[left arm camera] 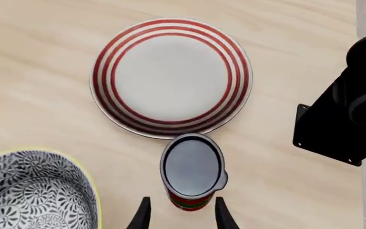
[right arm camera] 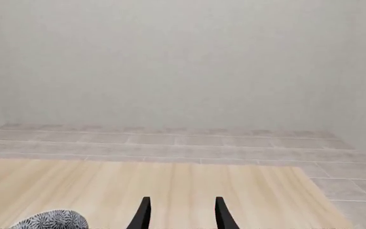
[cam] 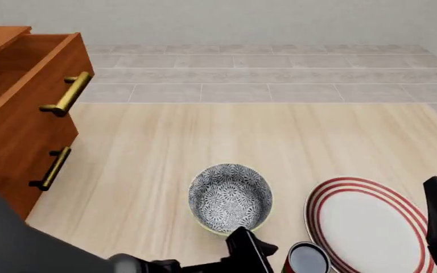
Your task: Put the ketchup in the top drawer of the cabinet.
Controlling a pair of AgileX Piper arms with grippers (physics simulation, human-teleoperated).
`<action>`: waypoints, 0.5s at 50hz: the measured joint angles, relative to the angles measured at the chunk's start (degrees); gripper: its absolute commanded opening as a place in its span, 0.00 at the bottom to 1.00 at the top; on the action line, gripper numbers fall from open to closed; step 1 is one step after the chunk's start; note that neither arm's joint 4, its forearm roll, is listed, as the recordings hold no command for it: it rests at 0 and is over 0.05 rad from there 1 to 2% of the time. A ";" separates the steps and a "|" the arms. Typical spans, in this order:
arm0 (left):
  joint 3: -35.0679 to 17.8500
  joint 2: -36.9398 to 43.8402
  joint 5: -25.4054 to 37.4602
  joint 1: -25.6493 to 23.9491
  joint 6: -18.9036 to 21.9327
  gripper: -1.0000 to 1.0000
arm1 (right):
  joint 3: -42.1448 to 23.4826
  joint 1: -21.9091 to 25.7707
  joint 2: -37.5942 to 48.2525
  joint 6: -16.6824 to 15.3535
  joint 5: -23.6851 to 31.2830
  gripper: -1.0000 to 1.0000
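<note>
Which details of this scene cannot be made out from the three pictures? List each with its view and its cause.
- The ketchup label: the front view's bottom edge cuts it off; in the left wrist view only a sliver shows beneath its grey top.
- Inside of the top drawer: cut off by the front view's left edge.
- Left gripper contact with the can: fingertips only, cut off by the edge.
- Bowl: barely a sliver in the right wrist view.

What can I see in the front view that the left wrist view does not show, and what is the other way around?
Only the front view shows the cabinet with its top drawer pulled open, and the lower drawer handle.

Only the left wrist view shows the left claw open, fingertips on either side of the ketchup.

Both show the ketchup, the red-striped plate, the patterned bowl and the wooden table.
</note>
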 measured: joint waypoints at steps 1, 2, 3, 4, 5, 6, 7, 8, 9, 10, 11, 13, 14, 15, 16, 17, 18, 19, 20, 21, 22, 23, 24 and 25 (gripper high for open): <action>-0.14 0.24 -0.02 -0.03 0.01 1.00 | 0.01 0.00 0.00 0.01 0.01 1.00; -0.28 0.47 -0.05 -0.07 0.02 1.00 | 0.04 0.00 0.00 0.02 0.00 1.00; -0.43 0.70 -0.06 -0.12 0.03 1.00 | 0.09 0.00 0.00 0.03 -0.03 1.00; -0.57 0.92 -0.06 -0.18 0.05 1.00 | 0.15 -0.01 0.00 0.05 -0.07 1.00; -0.72 1.15 -0.05 -0.23 0.05 1.00 | 0.21 -0.01 0.00 0.07 -0.09 1.00; -0.87 1.34 -0.02 -0.28 0.06 1.00 | 0.25 0.00 0.00 0.08 -0.11 1.00; -1.00 1.53 0.00 -0.32 0.09 1.00 | 0.27 0.00 0.00 0.08 -0.10 1.00; -1.13 1.72 0.01 -0.37 0.13 1.00 | 0.27 0.01 0.00 0.10 -0.08 1.00; -1.25 1.91 0.02 -0.42 0.16 1.00 | 0.28 0.02 0.00 0.11 -0.06 1.00; -1.36 2.08 0.03 -0.48 0.19 1.00 | 0.30 0.04 0.00 0.12 -0.06 1.00; -1.47 2.24 0.03 -0.54 0.22 1.00 | 0.31 0.05 0.00 0.13 -0.05 1.00; -1.68 2.55 0.07 -0.68 0.27 1.00 | 0.35 0.08 0.00 0.16 -0.03 1.00; -1.78 2.67 0.11 -0.74 0.28 1.00 | 0.40 0.09 0.00 0.18 -0.05 1.00; -1.87 2.80 0.12 -0.80 0.28 1.00 | 0.48 0.11 0.00 0.22 -0.09 1.00; -1.99 2.98 0.13 -0.88 0.27 1.00 | 0.57 0.12 0.00 0.26 -0.14 1.00; -2.14 3.18 0.21 -1.01 0.28 1.00 | 0.64 0.15 0.00 0.28 -0.16 1.00; -2.27 3.37 0.28 -1.14 0.29 1.00 | 0.70 0.17 0.00 0.31 -0.18 1.00; -2.40 3.54 0.37 -1.26 0.33 1.00 | 0.74 0.19 0.00 0.32 -0.17 1.00; -2.54 3.72 0.42 -1.35 0.36 1.00 | 0.78 0.22 0.00 0.33 -0.17 1.00; -2.68 3.88 0.50 -1.40 0.41 1.00 | 0.82 0.24 0.00 0.34 -0.18 1.00; -2.81 4.02 0.57 -1.40 0.49 1.00 | 0.86 0.26 0.00 0.35 -0.18 1.00; -2.93 4.18 0.57 -1.32 0.68 1.00 | 0.87 0.28 0.00 0.35 -0.15 1.00; -3.04 4.35 0.53 -1.23 0.84 1.00 | 0.85 0.30 0.00 0.34 -0.10 1.00; -3.13 4.53 0.45 -1.14 0.89 1.00 | 0.86 0.32 0.00 0.35 -0.08 1.00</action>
